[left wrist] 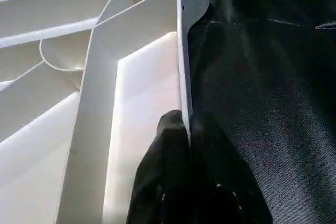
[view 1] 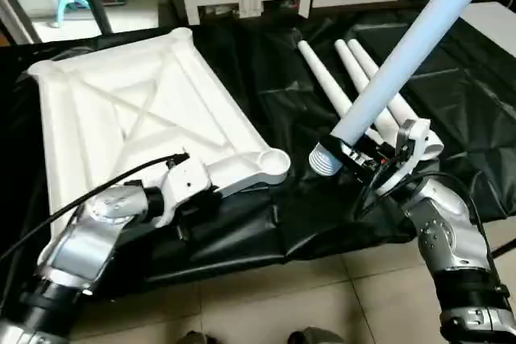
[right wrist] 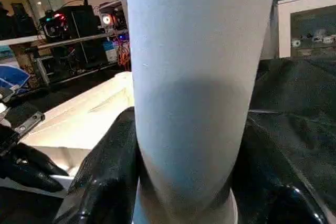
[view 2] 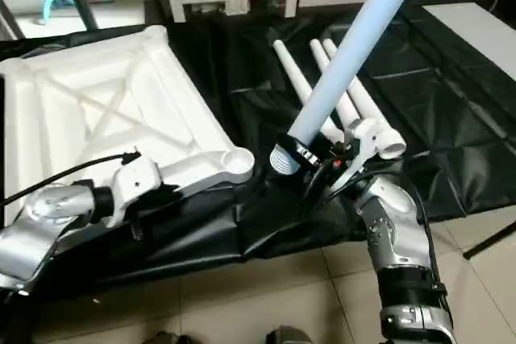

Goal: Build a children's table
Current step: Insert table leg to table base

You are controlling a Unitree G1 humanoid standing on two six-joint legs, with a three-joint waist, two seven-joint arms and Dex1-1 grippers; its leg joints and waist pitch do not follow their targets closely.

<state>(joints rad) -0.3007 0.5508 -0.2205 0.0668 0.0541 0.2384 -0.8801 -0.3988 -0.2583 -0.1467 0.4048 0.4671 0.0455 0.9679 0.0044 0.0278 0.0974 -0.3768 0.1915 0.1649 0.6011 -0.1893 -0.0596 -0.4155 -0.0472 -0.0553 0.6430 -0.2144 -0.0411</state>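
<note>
While the tabletop (view 1: 137, 110) lies ribs-up on the black-draped surface (view 1: 266, 62), the left end effector (view 1: 196, 196) pinches its near rim and the right end effector (view 1: 367, 159) clamps a leg (view 1: 419, 38) near its ribbed end, beside the corner socket (view 1: 270, 165). Three spare legs (view 2: 322, 78) lie behind. The left wrist view shows fingers (left wrist: 173, 145) straddling the thin rim. In the right wrist view the smooth tube looks light, stiff and slippery, best held low.
</note>
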